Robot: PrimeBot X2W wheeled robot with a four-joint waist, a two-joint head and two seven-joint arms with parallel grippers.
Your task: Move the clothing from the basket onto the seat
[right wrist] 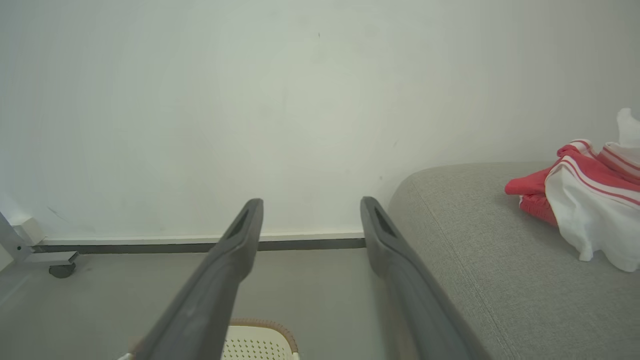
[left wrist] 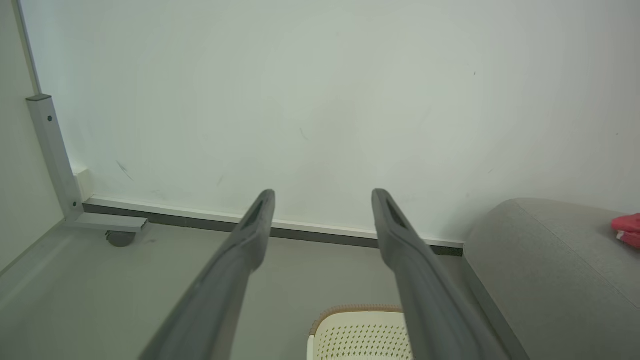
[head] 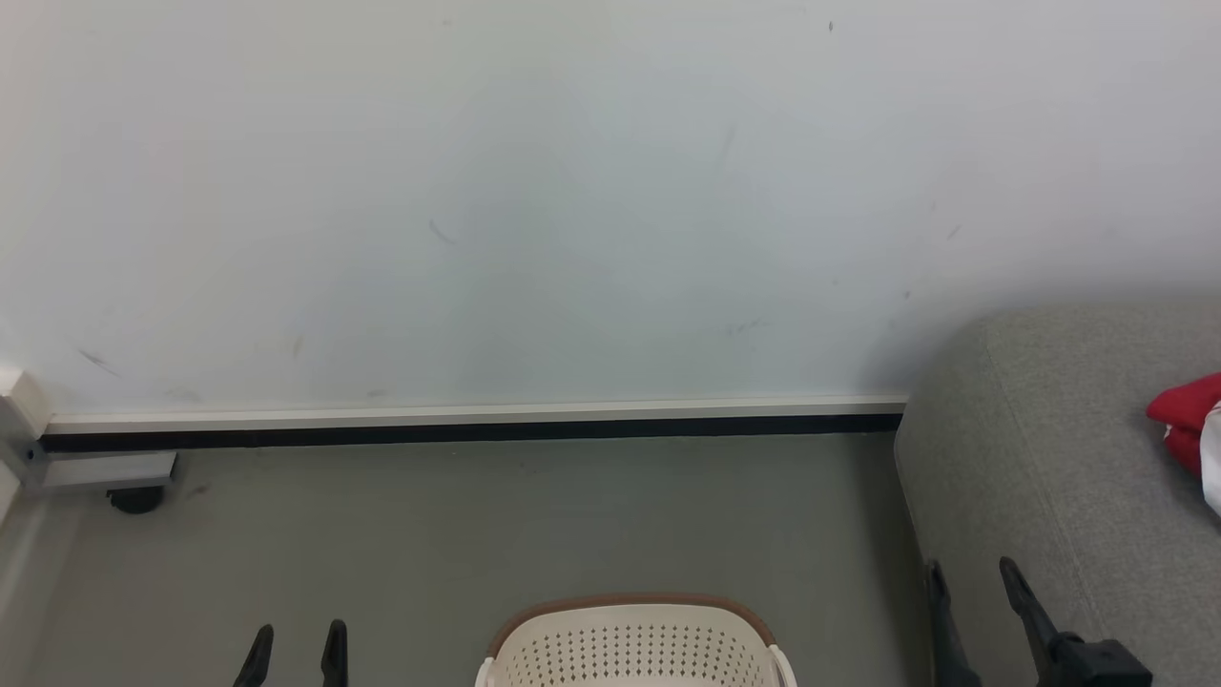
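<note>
Shirt [head: 1188, 425], red and white: bunched on seat [head: 1040, 458], well back from its rounded left edge. Basket [head: 630, 654]: on floor [head: 477, 534], near the seat's left edge, not touching. Left gripper [head: 298, 632]: fingers spread, holding nothing, above bare floor. Right gripper [head: 970, 570]: fingers spread, holding nothing, at the seat's near left edge.

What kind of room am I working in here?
Probably a sparse indoor test room set up like a living-room corner: a grey upholstered seat by a plain white wall, a laundry basket on the grey floor, red-and-white clothing on the seat.
</note>
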